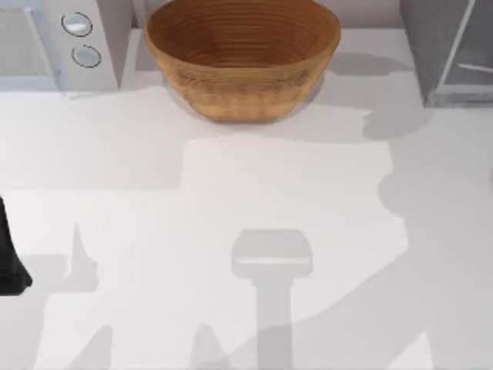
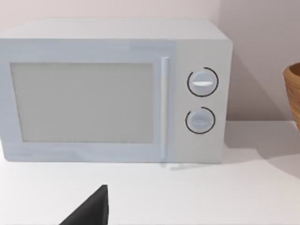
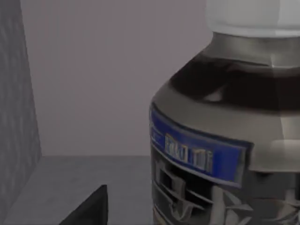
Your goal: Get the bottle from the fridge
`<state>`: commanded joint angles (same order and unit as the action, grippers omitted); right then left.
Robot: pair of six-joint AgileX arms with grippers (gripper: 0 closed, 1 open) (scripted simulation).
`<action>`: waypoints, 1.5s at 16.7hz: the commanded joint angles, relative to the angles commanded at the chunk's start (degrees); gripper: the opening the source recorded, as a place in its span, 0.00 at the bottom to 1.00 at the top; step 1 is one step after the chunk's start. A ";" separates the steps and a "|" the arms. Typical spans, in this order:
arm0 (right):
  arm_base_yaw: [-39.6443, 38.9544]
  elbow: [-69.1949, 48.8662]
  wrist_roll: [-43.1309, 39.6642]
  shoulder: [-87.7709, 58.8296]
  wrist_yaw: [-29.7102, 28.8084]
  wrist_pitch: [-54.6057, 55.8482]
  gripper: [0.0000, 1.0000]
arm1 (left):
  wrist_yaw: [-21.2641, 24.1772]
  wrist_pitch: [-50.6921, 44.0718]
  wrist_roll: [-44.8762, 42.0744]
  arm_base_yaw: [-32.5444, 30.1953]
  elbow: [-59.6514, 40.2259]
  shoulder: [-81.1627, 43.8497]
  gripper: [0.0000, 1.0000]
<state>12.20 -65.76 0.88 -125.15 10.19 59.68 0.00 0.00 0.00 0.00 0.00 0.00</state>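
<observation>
A wooden bowl (image 1: 242,55) sits beside a white microwave (image 2: 115,91) on the table (image 1: 231,231).

Bright, evenly lit tabletop crossed by soft grey shadows; one wrist view is dim.

From above, the plain white table (image 1: 231,193) is brightly lit, and pale, soft-edged shadows of arm shapes fall across its near half, with one blocky shadow near the middle. The round ribbed wooden bowl (image 1: 242,54) casts a darker shadow toward the top view's right, reaching the tall speckled dark-grey fridge (image 1: 451,50). The left wrist view is bright and flat, the white microwave with two round knobs (image 2: 112,91) throwing only a thin shadow beneath. The right wrist view is dim and greyish, and the close clear bottle with a white cap and blue label (image 3: 225,140) shows smeared reflections and a blurred label.
</observation>
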 joint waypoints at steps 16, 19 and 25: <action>-0.82 -7.40 -0.05 -3.88 -0.86 -3.78 0.40 | 0.00 0.00 0.00 0.00 0.00 0.00 1.00; -0.82 -7.40 -0.05 -3.88 -0.86 -3.78 0.17 | 0.00 0.00 0.00 0.00 0.00 0.00 1.00; -0.82 -7.40 -0.05 -3.88 -0.86 -3.78 0.00 | 0.00 0.00 0.00 0.00 0.00 0.00 1.00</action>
<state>11.39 -73.16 0.83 -129.03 9.33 55.90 0.00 0.00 0.00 0.00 0.00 0.00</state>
